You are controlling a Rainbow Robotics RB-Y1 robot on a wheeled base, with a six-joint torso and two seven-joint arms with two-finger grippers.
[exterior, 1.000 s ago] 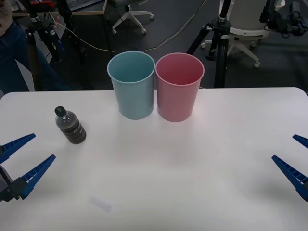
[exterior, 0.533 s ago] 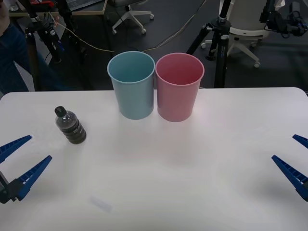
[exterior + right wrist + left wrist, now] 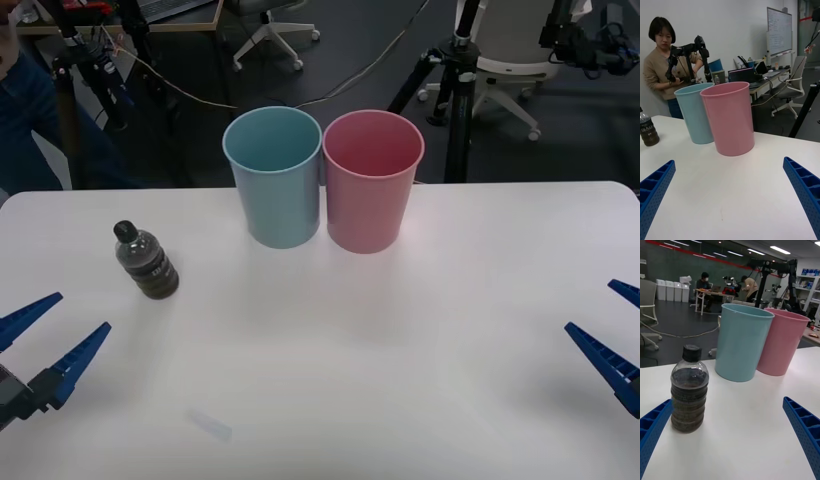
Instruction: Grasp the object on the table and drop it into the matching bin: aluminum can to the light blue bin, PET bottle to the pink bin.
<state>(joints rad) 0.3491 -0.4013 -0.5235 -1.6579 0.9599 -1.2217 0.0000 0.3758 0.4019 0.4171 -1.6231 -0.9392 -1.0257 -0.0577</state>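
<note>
From the front, the smooth white counter (image 3: 330, 350) has rounded corners. The small PET bottle (image 3: 146, 261) stands upright on its left side. It is clear plastic with dark brown drink inside, a black cap and a dark label. The light blue bin (image 3: 273, 178) and the pink bin (image 3: 372, 182) stand side by side at the back, just about touching. Both are round, smooth plastic, shaped like big cups. The left gripper (image 3: 42, 336) hovers high by the counter's left edge, near the bottle, with its blue ribbed fingers spread apart. The right gripper (image 3: 618, 332) sits by the right edge, fingers spread too.

From the right wrist, the pink bin (image 3: 729, 118) is closest, with the light blue bin (image 3: 693, 113) behind it and the bottle (image 3: 646, 128) far off.

From the left wrist, the bottle (image 3: 689, 389) stands close, nearer one bumpy blue finger (image 3: 653, 429). Its sides have round ridges.
</note>
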